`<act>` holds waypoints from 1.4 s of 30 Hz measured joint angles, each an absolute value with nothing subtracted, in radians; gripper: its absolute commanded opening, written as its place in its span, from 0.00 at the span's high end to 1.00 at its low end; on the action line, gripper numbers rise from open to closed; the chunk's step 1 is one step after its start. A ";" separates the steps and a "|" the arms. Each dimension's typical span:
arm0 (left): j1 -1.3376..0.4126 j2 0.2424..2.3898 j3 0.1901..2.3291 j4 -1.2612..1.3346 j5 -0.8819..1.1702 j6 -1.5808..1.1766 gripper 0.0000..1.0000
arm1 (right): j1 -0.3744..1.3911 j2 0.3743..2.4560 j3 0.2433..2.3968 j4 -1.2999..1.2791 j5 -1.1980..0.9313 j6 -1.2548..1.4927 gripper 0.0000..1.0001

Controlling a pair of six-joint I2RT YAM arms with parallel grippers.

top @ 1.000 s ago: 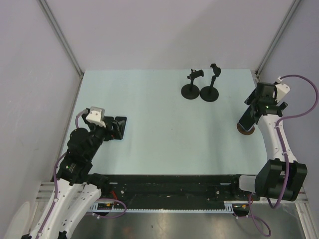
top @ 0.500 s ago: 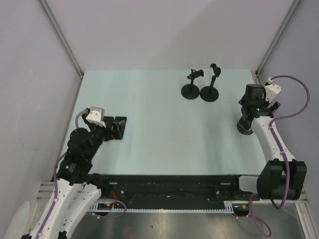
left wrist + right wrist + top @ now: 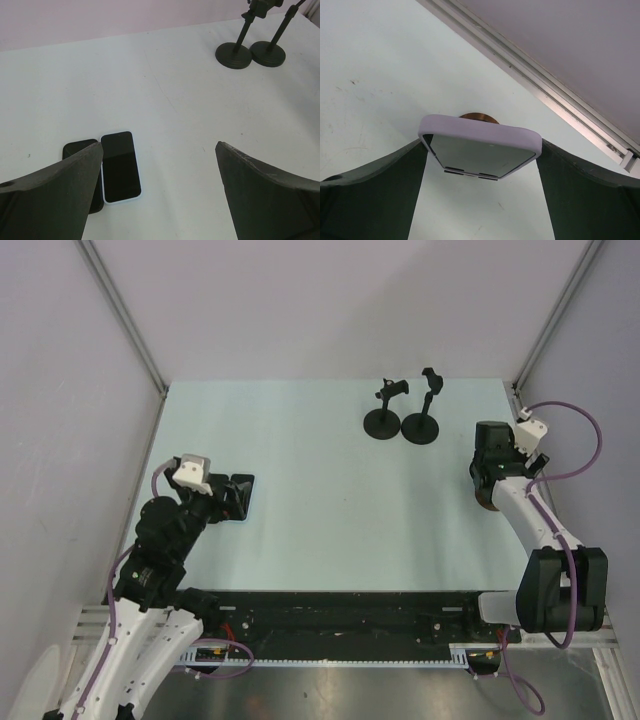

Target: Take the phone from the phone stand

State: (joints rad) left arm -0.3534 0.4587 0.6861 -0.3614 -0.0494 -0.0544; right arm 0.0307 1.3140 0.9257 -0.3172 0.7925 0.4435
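The phone, in a pale lilac case, sits on the phone stand, whose round brown base shows just behind its upper edge in the right wrist view. From above, this stand is at the right side of the worktop, near the right wall. The right pincer stands wide with the phone between its fingers, one finger just beside each side edge of the case. I cannot tell whether the pads touch the case.

The left pincer is also spread wide and holds nothing. It hangs over the left side of the worktop. Beneath it a white-edged phone lies flat with its screen up. A dark phone lies touching its left side, partly hidden by the left finger. Two black stands with round bases stand close together at the far side of the worktop, well apart from both arms.
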 measured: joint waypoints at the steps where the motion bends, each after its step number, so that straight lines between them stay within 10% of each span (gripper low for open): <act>1: -0.353 0.460 0.686 -0.361 -0.049 -0.054 0.00 | 0.031 1.315 0.921 -0.310 0.797 0.445 0.12; 22: -0.355 0.562 0.683 -0.361 0.031 -0.096 0.00 | 0.092 1.172 0.868 -0.251 0.741 0.404 1.00; 42: -0.883 0.997 0.869 -0.318 -0.230 -0.184 0.00 | 0.240 1.048 0.899 -0.362 0.118 0.564 1.00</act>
State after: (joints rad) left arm -0.8833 0.9974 0.8688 -0.3183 -0.2298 -0.1844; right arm 0.2398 1.0477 0.8986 -0.3618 0.1177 0.5636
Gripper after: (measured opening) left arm 0.996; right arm 0.774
